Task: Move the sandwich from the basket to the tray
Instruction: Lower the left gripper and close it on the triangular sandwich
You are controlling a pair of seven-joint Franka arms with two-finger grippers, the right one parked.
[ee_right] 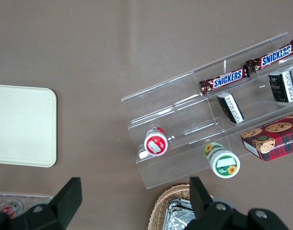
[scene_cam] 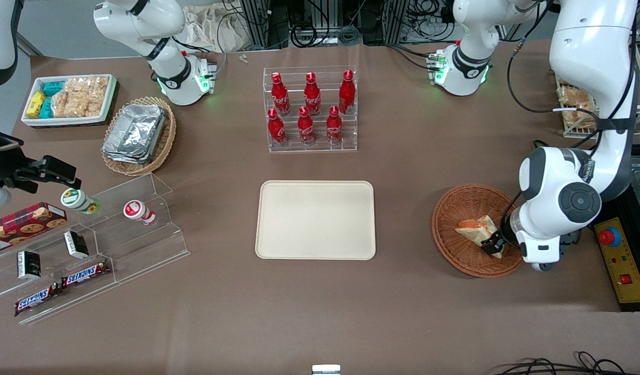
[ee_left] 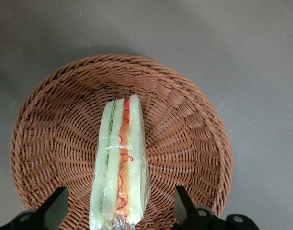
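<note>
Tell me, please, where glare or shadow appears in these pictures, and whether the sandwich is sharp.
Left wrist view: the sandwich is sharp, its plastic wrap glinting faintly, lying in the basket between the fingers of the open gripper. Front view: the foil containers reflect the light strongly; soft shadows lie beside the tray.

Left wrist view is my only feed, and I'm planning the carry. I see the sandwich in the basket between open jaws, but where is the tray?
Observer: From the gripper, down at the sandwich in the basket, the tray lies toward the parked arm's end of the table.
Operator: Anything on it?
Observer: No, it holds nothing.
Operator: What stands near it?
Observer: A rack of red bottles, farther from the front camera than the tray.
</note>
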